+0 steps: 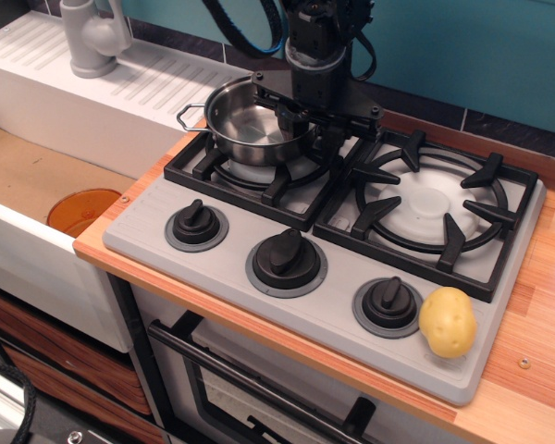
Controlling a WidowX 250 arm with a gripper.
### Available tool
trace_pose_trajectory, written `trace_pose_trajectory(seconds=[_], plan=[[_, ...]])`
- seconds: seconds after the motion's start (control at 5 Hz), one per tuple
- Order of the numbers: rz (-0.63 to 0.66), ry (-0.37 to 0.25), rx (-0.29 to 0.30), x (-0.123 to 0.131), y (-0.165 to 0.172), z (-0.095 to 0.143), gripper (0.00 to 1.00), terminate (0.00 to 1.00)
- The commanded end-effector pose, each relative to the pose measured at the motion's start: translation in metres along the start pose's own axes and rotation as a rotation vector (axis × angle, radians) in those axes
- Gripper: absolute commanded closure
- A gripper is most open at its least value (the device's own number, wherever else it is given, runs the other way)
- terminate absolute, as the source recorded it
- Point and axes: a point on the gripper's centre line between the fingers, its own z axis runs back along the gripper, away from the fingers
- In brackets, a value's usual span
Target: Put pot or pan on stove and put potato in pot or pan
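Observation:
The shiny steel pot point(243, 125) stands on the left burner of the grey stove point(229, 262), one wire loop handle pointing left. My gripper point(310, 123) hangs over the pot's right rim, closed on it, with one finger inside the pot and the other just outside it. It holds the pot's rim. The right handle is hidden behind the gripper. The pale-yellow potato point(448, 321) lies on the stove's front right corner, beside the right knob point(388, 304), far from the gripper.
The right burner point(432, 205) has a bare black grate. Two more knobs point(286, 258) sit along the stove front. An orange disc point(82, 210) lies in the sink at the left. A grey tap point(93, 35) stands at the back left. A wooden counter point(538, 305) runs along the right.

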Motion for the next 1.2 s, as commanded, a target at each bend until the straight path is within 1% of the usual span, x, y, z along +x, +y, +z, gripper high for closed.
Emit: trace_pose_trajectory(seconds=[0.0,0.2,0.4,0.6,0.8,1.0], plan=[[0.004,-0.045,-0.014,0.011,-0.004,0.02,1.0,0.0],[0.008,-0.035,-0.014,0.009,-0.008,0.027,1.0,0.0],[0.015,-0.017,-0.005,0.006,-0.016,0.044,1.0,0.0],[0.03,-0.003,0.031,0.005,-0.03,0.07,1.0,0.0],[0.049,0.004,0.068,0.005,-0.048,0.087,1.0,0.0],[0.073,0.007,0.109,0.005,-0.072,0.104,1.0,0.0]])
